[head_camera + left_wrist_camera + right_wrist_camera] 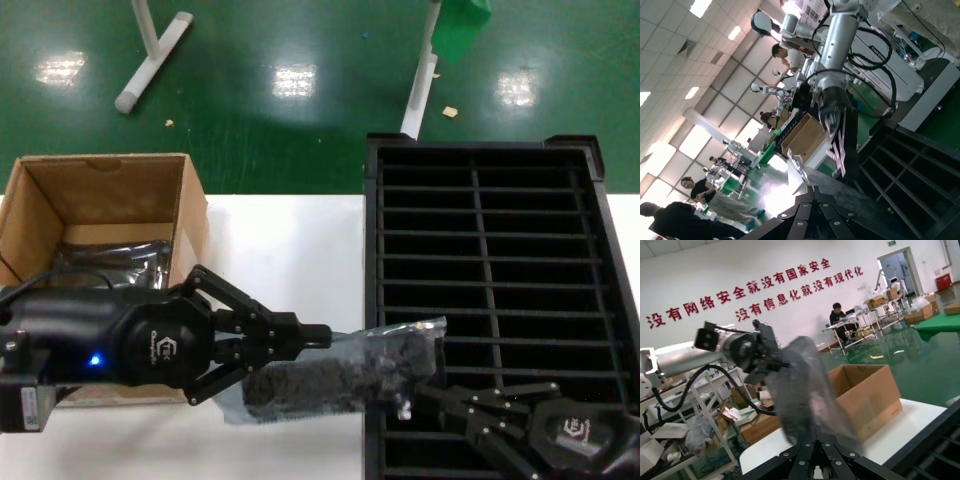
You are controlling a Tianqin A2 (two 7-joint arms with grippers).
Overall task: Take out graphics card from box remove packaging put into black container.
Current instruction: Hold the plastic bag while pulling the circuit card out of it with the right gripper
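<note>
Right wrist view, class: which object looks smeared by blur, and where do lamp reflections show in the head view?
Right wrist view: the bagged graphics card is a smeared grey blur, while the box behind it stays crisp. Head view: pale lamp glare patches sit on the green floor; the bag glints faintly.

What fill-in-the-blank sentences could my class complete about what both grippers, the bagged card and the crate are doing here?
1. The bagged graphics card is held by the left gripper, beside the ____ gripper.
2. The card's right end hangs over the edge of the black ____.
3. The brown box stands on the white table, on the robot's ____ side.
4. The card is wrapped in its shiny ____.

Missing words: right; container; left; packaging
</note>
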